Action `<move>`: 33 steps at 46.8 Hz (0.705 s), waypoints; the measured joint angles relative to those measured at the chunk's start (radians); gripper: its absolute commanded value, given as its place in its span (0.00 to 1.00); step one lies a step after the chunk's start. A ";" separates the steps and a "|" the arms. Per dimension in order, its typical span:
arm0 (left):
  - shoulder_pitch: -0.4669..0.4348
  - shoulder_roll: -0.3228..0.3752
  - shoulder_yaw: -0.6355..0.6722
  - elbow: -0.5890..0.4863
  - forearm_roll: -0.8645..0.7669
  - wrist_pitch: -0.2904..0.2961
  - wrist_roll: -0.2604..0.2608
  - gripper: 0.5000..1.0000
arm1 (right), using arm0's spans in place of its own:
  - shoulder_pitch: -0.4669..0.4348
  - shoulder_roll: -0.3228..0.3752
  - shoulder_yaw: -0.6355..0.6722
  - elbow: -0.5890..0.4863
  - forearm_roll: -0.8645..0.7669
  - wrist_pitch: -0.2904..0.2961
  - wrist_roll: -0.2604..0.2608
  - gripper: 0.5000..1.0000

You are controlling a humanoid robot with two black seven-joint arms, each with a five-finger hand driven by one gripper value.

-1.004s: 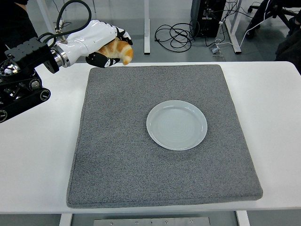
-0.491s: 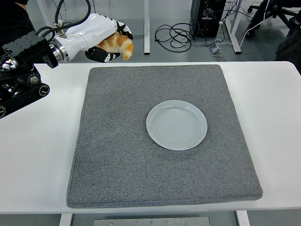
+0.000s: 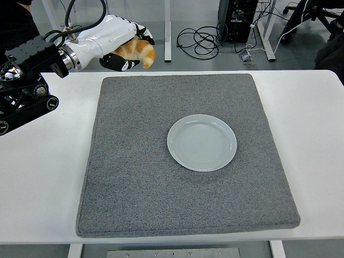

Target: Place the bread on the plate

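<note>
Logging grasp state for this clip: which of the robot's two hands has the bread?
The left hand, entering from the left edge, grips the bread above the far-left corner of the grey mat. The right hand is out of view.

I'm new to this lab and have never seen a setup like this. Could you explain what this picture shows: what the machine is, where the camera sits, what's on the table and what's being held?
This is one view, from a camera high on the robot's side, looking forward and down over a white table. The machine is a humanoid robot. Its left arm comes in from the left edge and ends in the left hand, white-shelled with black fingers. That hand grips a piece of bread, a golden croissant, held up over the table's far edge. On the table lies a grey mat, and on the mat an empty pale plate, where the bread should go. The right arm is not in view.
</note>
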 measured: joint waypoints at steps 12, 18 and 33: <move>-0.039 -0.151 0.007 0.009 0.003 -0.003 0.009 0.00 | 0.000 0.000 0.000 0.000 0.000 0.000 0.000 1.00; -0.068 -0.267 0.045 0.062 0.003 -0.004 0.008 0.00 | 0.000 0.000 0.000 0.000 0.000 0.000 0.000 1.00; -0.120 -0.523 0.093 0.216 -0.005 -0.005 0.001 0.00 | 0.000 0.000 0.000 0.000 0.000 0.000 0.000 1.00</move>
